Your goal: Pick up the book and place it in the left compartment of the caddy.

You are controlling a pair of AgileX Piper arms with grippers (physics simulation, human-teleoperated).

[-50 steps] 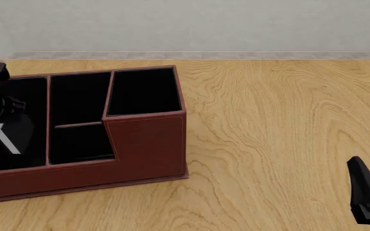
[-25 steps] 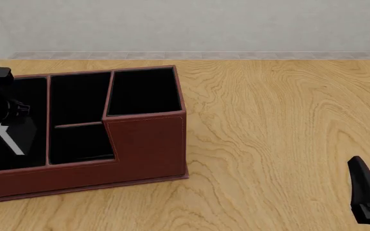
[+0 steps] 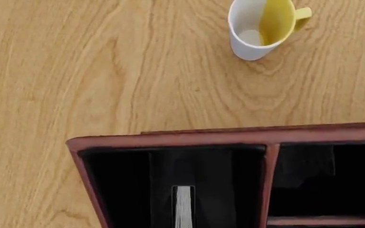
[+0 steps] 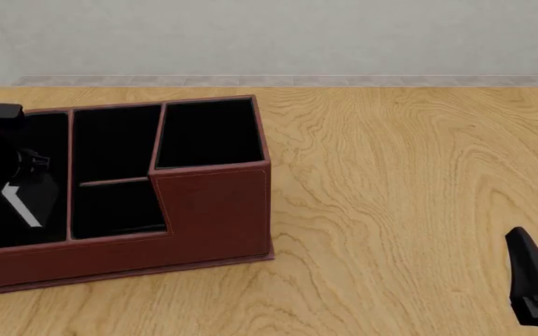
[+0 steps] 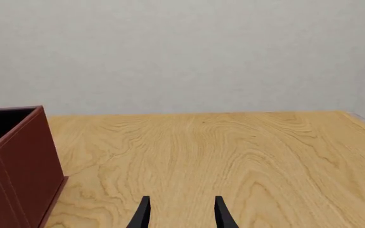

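From the front view my left gripper (image 4: 12, 199) hangs over the left compartment (image 4: 50, 150) of the caddy (image 4: 215, 210), with the book (image 4: 23, 207) at its tip, the white page strip slanting down into that bay. The left wrist view looks straight down along the fingers: the book (image 3: 183, 206) appears edge-on, a thin pale strip, its long axis running with the bay's depth and roughly midway between the outer wall and the divider. I judge the fingers are pinching the book, but they are black against black lining and I cannot tell for certain. So the thing lies directly below the fingers, already within the compartment's mouth; the coming move is a descent and release, and the risk is the tilted book catching a wall. A yellow-and-white mug (image 3: 263, 27) stands on the table beyond the caddy. My right gripper (image 5: 181, 213) rests well apart at the table's right side, fingers spread, holding nothing
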